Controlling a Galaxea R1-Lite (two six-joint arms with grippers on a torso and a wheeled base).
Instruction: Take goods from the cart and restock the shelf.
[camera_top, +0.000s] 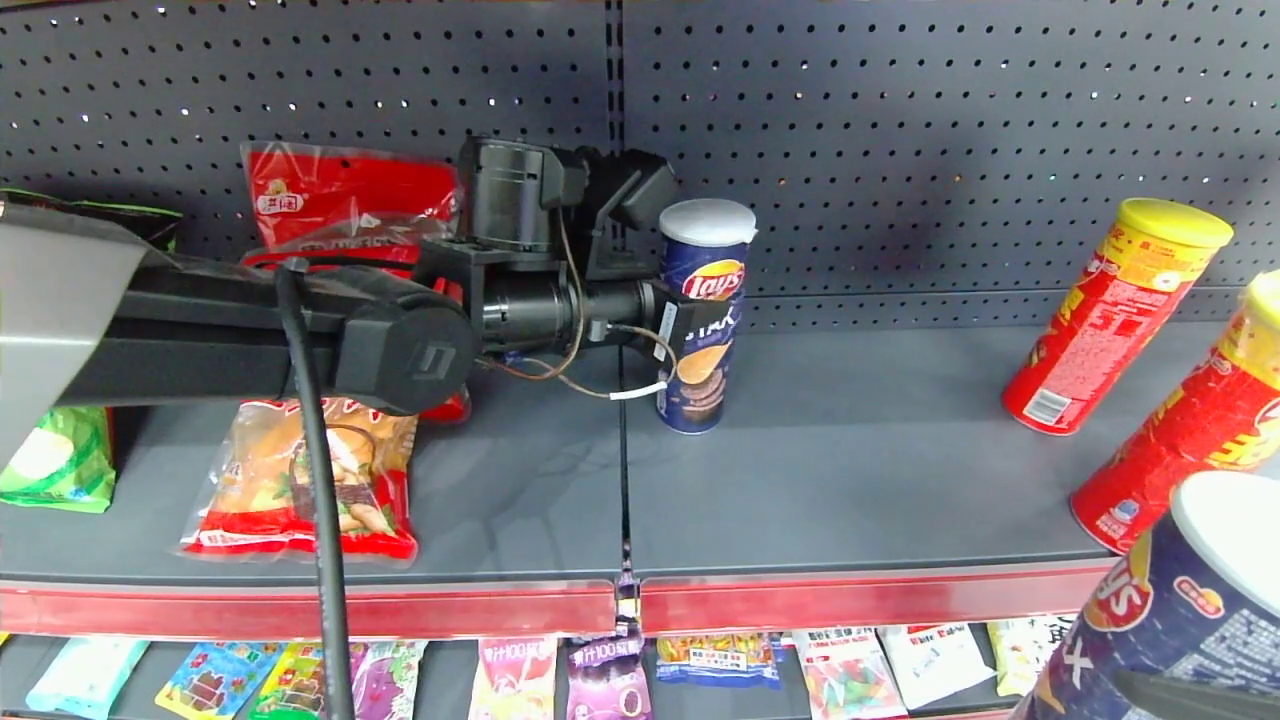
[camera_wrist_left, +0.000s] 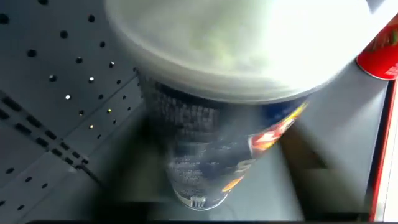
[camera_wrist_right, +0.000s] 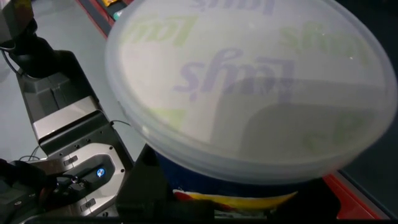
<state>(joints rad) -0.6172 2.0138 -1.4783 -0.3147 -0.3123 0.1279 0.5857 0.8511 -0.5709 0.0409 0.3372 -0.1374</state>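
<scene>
A blue chip can (camera_top: 705, 300) with a white lid stands upright near the back of the grey shelf (camera_top: 850, 470), close to the middle seam. My left gripper (camera_top: 690, 335) comes in from the left and is closing around the can's middle. In the left wrist view the same can (camera_wrist_left: 211, 162) sits directly under the camera, lid uppermost. A second blue chip can (camera_top: 1180, 600) is held at the lower right, in front of the shelf edge, with my right gripper (camera_top: 1190, 695) shut on its body. Its white lid (camera_wrist_right: 249, 93) looms large in the right wrist view.
Two red cans with yellow lids (camera_top: 1115, 315) (camera_top: 1190, 420) stand at the shelf's right end. Snack bags lie on the left: a red one (camera_top: 340, 205), an orange one (camera_top: 300, 480) and a green one (camera_top: 60, 460). Small packets (camera_top: 600, 680) hang below the red front edge (camera_top: 850, 605).
</scene>
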